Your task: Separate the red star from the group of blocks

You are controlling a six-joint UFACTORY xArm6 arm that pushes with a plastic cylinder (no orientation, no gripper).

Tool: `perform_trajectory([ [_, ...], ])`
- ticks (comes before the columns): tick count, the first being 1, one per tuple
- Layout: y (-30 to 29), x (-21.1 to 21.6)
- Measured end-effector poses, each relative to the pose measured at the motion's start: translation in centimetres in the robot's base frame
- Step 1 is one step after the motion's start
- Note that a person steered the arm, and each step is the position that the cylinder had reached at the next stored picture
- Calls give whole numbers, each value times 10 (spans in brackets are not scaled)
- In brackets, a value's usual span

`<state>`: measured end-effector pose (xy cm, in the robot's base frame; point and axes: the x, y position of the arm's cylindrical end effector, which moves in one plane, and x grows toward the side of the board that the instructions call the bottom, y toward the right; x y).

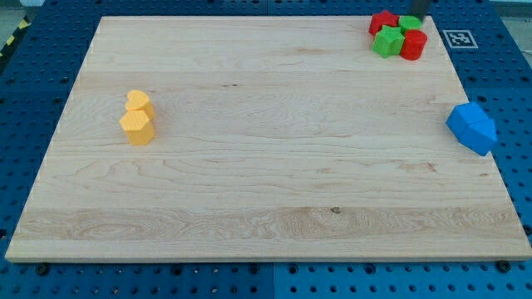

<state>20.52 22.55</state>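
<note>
Tip: my tip (pixel 416 18) sits at the view's top right, a dark gripper cut off by the frame's upper edge, its lower end just above the green block at the back of the cluster; whether it touches cannot be told.
Tool state: a gripper with finger pads that open and close; it holds nothing.
Red star: red star (pixel 383 22) lies at the cluster's left, touching the green star (pixel 387 41) just below it.
Cluster count: four blocks, two red and two green; the red cylinder (pixel 413 45) sits to the view's right of the green star, the green block (pixel 410 23) behind it.
Yellow: two, a yellow heart (pixel 138 101) touching a yellow hexagon (pixel 137 127), at the view's left.
Blue: two blue blocks (pixel 472 127) pressed together at the desk's (pixel 274 174) right edge.
</note>
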Motion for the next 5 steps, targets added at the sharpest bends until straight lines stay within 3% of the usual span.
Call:
perform_trajectory([
  [1, -50, 3],
  [5, -71, 114],
])
